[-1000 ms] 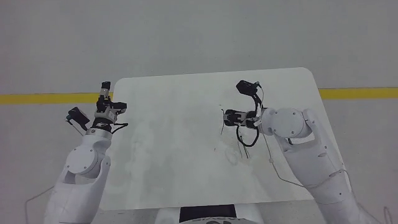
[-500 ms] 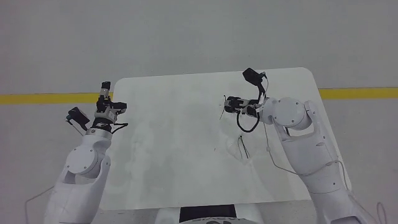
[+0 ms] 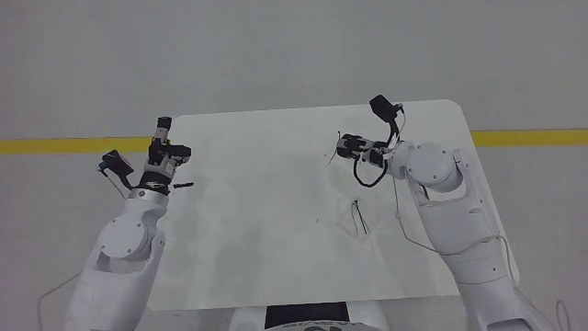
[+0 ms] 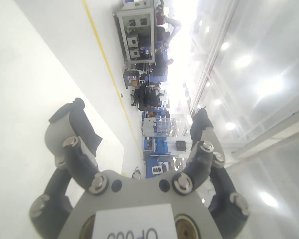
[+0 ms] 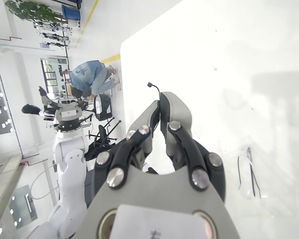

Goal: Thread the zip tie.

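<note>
Currently a black zip tie (image 5: 149, 84) is pinched in the closed right gripper (image 5: 160, 100) over the far right of the white table (image 3: 257, 239). More black ties (image 3: 358, 218) are seen lying on the table nearer the robot. The left gripper (image 4: 139, 108) is held open, empty, at the table's left edge.

I read the right gripper (image 5: 160, 103) as satin grey metal finger shells on matt black links, with bright polished screw heads. Its inner pads (image 5: 165, 111) look like matt black rubber. The left gripper (image 4: 138, 108) has the same finish. The zip tie (image 5: 150, 84) is thin black plastic, smooth with a slight sheen. The table (image 5: 214, 38) has a smooth white top, semi-matt, with faint scuffs. The pouch (image 5: 246, 195) on it is clear glossy film.
</note>
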Motion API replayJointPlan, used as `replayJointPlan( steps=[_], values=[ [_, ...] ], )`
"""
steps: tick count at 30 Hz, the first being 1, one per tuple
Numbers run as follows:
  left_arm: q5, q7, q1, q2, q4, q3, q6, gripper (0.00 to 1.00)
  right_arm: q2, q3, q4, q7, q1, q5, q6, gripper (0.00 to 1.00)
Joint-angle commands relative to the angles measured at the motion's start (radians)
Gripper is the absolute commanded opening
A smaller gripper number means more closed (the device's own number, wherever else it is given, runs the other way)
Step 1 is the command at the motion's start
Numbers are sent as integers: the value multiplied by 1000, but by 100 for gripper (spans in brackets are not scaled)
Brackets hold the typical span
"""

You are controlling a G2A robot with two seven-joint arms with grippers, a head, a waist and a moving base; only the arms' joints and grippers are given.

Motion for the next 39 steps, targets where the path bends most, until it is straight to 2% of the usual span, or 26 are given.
replayJointPlan(
  steps=[1,4,6,14,17,18,19,20,22,23,25,26,28,30,37,39],
  values=[
    [90,-11,6,1,-7,11,-51,100,-5,7,6,0,4,0,0,0],
    [225,-19,8,3,-6,31,-118,100,-16,25,30,4,6,-10,0,0],
    [287,-36,9,4,-8,48,-184,100,-26,37,38,18,14,-21,0,0],
    [297,-39,4,4,-10,49,-186,100,-29,41,38,17,15,-25,0,0],
    [366,-90,0,9,-30,41,-246,100,-27,33,31,-1,8,-21,0,0],
    [424,-90,-5,12,-44,29,-246,100,-27,36,31,2,10,-17,0,0],
    [532,-79,-9,16,-66,18,-246,100,-26,40,31,5,11,-14,0,0],
    [688,-43,-9,22,-97,21,-246,100,-26,45,32,13,14,-11,0,0],
    [822,19,6,29,-115,51,-246,100,-27,53,36,21,17,-6,0,0],
    [927,51,10,38,-124,67,-246,100,-27,57,39,30,20,-6,0,0],
    [1088,105,18,55,-125,98,-246,100,-29,63,45,41,26,-11,0,0],
    [1171,136,23,69,-126,133,-246,100,-31,67,53,51,29,-14,0,0],
    [1263,193,23,93,-109,169,-246,100,-36,75,66,64,35,-10,0,0],
    [1280,274,19,108,-83,189,-246,100,-38,77,68,66,37,-5,0,0],
    [1284,272,17,108,-83,189,-244,100,-38,77,68,66,37,-5,0,0],
    [1335,247,9,110,-91,202,-246,100,-39,73,70,52,28,10,-4,0]
  ],
)
